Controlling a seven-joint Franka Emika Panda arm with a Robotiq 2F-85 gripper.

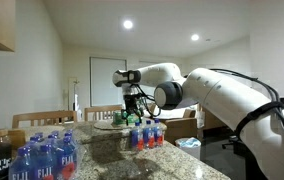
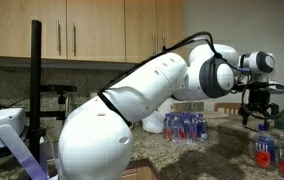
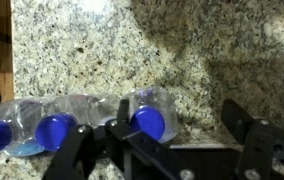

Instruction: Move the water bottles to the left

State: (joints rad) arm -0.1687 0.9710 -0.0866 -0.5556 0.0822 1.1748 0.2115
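Observation:
Several small clear water bottles (image 1: 147,135) with blue caps and red labels stand in a cluster on the granite counter; an exterior view shows them at the right edge (image 2: 275,150). In the wrist view three of them (image 3: 54,130) line up at the bottom left. My gripper (image 3: 178,116) hangs just above them, open. The rightmost bottle's blue cap (image 3: 150,122) sits between the fingers, close against one finger, with a wide gap to the other finger (image 3: 237,125). Both exterior views show the gripper (image 1: 134,106) (image 2: 259,106) over the cluster.
A wrapped pack of FIJI bottles (image 1: 42,158) stands at the counter's near end. In the second exterior view the same pack sits by the back wall under the cabinets. A plate with green items (image 1: 120,120) lies behind the gripper. Chairs (image 1: 42,118) line the counter's far side.

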